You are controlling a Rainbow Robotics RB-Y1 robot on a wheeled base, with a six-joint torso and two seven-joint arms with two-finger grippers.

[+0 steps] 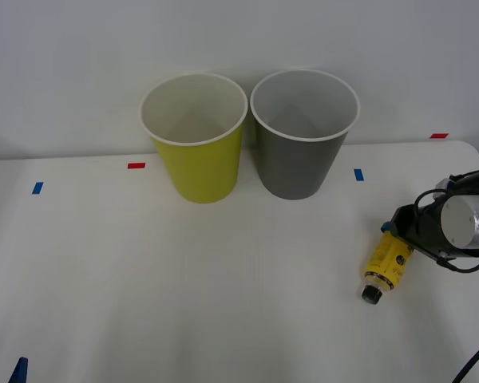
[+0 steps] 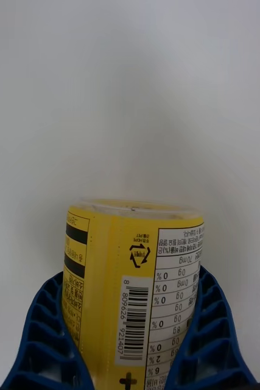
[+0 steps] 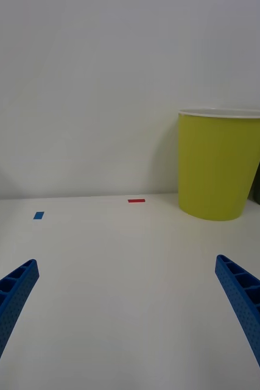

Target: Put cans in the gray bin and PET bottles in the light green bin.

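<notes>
The light green bin (image 1: 198,163) stands upright at the back of the white counter (image 1: 184,279), white rim up, white inside showing. Just beside it, on its right, stands the gray bin (image 1: 298,163), same tapered shape, pale inside. Well apart from both, near the counter's right edge, the PET bottle (image 1: 385,267) lies on its side, yellow label up, black cap pointing toward the front edge, its body clasped between blue ribbed jaws

Between your right gripper's (image 2: 130,341) ribbed, matt blue plastic fingers (image 2: 41,341) you have the PET bottle (image 2: 130,286), its yellow label a smooth, slightly glossy film. The light green bin (image 1: 198,163) and the gray bin (image 1: 297,163) look like smooth plastic with a soft sheen. Under your gripper the table (image 1: 184,287) is plain matt white.
</notes>
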